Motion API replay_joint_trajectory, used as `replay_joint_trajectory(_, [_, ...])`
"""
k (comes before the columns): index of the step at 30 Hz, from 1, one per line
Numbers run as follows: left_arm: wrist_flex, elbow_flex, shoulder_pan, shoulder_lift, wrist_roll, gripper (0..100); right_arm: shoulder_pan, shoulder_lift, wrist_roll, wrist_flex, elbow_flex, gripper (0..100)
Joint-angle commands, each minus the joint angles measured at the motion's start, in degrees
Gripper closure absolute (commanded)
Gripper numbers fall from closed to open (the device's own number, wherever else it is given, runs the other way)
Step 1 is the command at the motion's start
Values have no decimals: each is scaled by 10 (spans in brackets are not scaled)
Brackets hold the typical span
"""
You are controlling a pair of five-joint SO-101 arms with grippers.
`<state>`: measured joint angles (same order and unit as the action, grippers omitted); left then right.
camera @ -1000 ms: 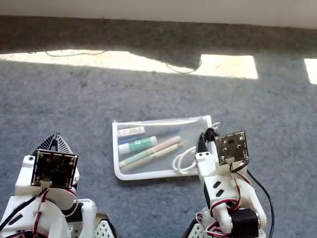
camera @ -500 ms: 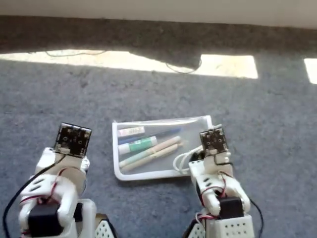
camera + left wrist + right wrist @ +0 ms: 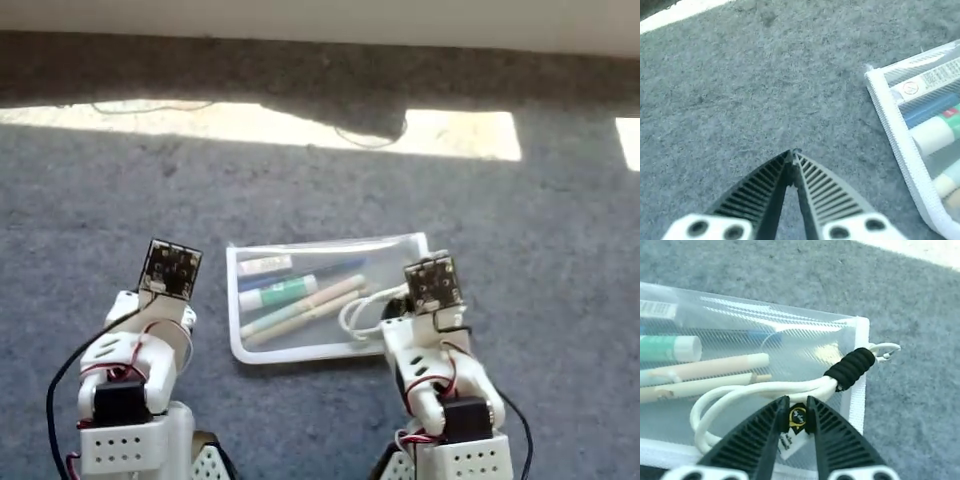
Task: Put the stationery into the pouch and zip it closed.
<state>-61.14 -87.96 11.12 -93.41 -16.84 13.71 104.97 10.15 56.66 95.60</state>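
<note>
The clear mesh pouch (image 3: 325,335) lies flat on the grey carpet between the two arms, with a white zip edge (image 3: 899,145). Inside it are a green-and-white pen (image 3: 280,292), cream pens (image 3: 710,367) and a blue pen (image 3: 932,111). A white cord loop (image 3: 740,392) with a black wrap (image 3: 850,367) lies over the pouch's end nearest the right arm. My right gripper (image 3: 797,402) is shut on a small yellow-and-black tag (image 3: 797,416) beside that cord. My left gripper (image 3: 792,153) is shut on nothing, over bare carpet just off the pouch's other end.
Grey carpet (image 3: 520,250) surrounds the pouch on all sides. A sunlit strip (image 3: 200,120) and a thin dark cable (image 3: 370,138) lie far behind it. The left arm (image 3: 140,345) and right arm (image 3: 435,360) flank the pouch.
The left arm has come down and toward the pouch. The right arm has drawn back and lowered, and the white cord loop has shifted a little toward the pouch's middle.
</note>
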Motion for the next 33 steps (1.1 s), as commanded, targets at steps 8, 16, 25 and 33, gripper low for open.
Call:
replay_joint_trajectory(8, [160, -97, 1, 0, 4, 994, 2, 3, -5, 73, 89, 943])
replay_joint_trajectory(16, [127, -97, 0, 4, 4, 994, -17, 2, -5, 131, 89, 943])
replay_joint_trajectory(25, [-5, -97, 6, -1, 4, 993, -90, 2, -151, 131, 89, 943])
replay_joint_trajectory(33, [-5, -97, 3, -1, 4, 993, -95, 2, -200, 131, 89, 943])
